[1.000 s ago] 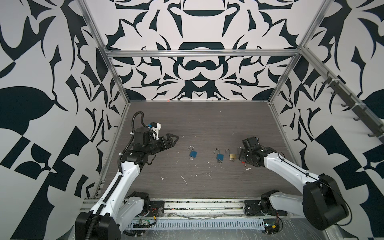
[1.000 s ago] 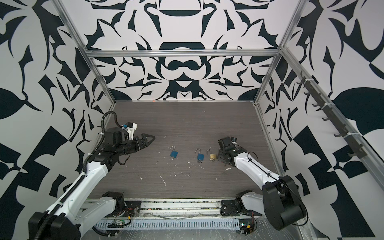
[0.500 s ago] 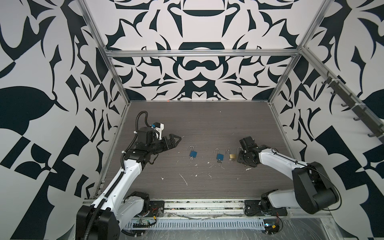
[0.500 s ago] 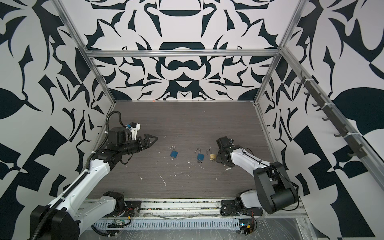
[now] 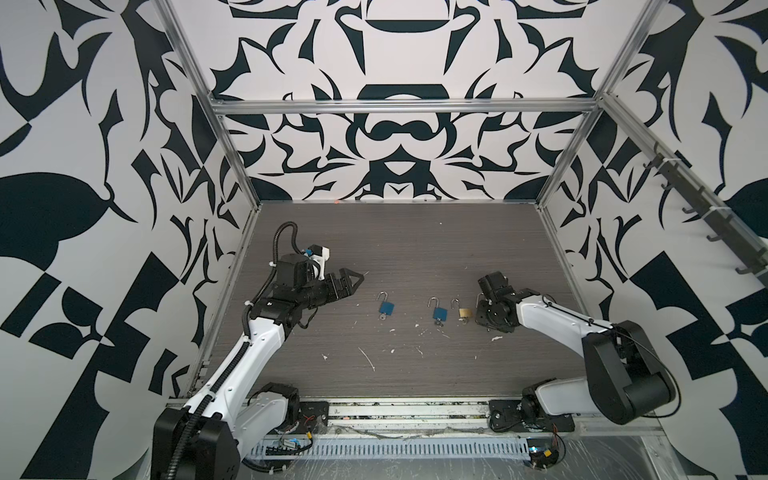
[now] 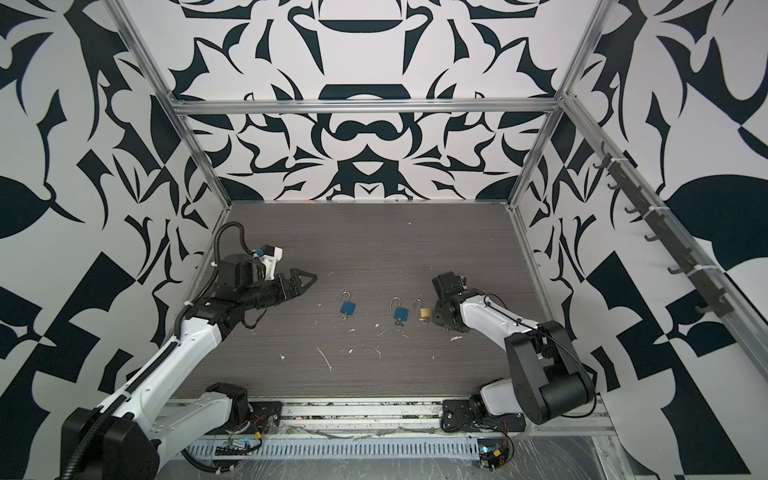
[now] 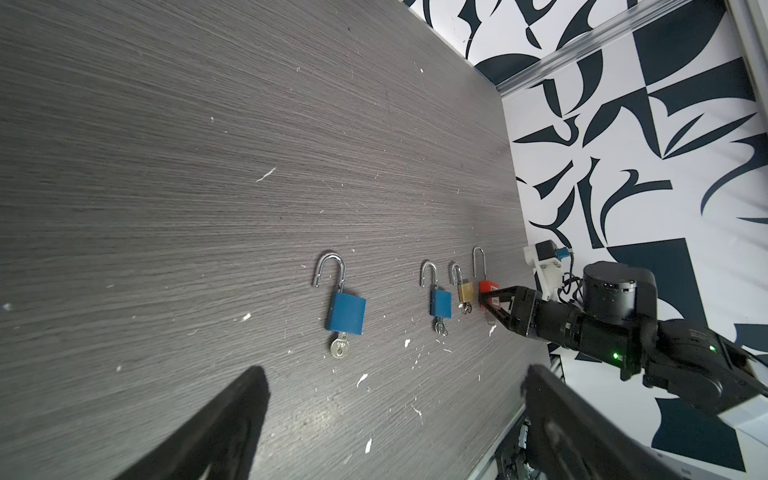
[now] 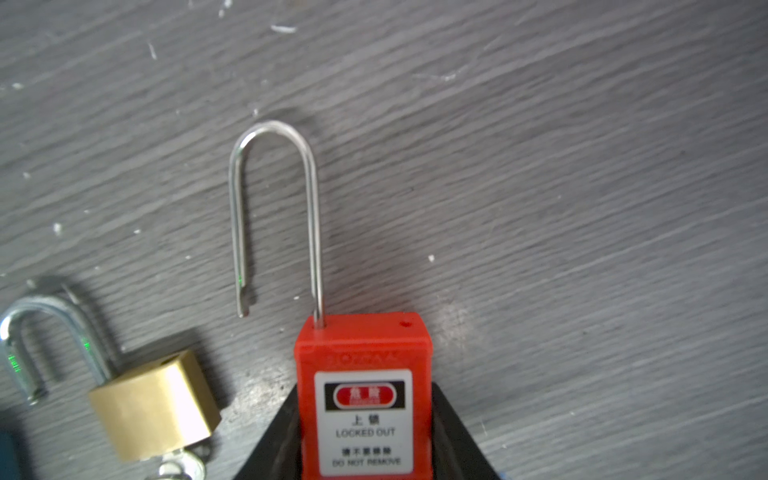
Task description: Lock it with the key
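Both top views: four padlocks lie in a row on the table (image 5: 415, 249), shackles toward the back wall. My left gripper (image 5: 355, 279) hangs beside the end blue padlock (image 5: 387, 308), well apart from the other end of the row. My right gripper (image 5: 481, 311) is down just past the brass padlock (image 5: 465, 312) and covers most of the fourth lock. Left wrist view: the left fingers (image 7: 232, 419) stand wide with nothing between them. Across the row, the right gripper brackets the red lockout padlock (image 7: 487, 287). The blue one's key (image 7: 340, 347) sits in its base. Right wrist view: the black fingers (image 8: 451, 432) lie against both flanks of the red body, gripping across its width. The lock's long axis runs straight away from them. The shackle (image 8: 274, 208) is open, its free leg swung to the brass side, off its hole (image 8: 403, 324). The red lock's key end is out of frame. I judge the right arm placed for this lock, and the shackle must turn back over that hole.
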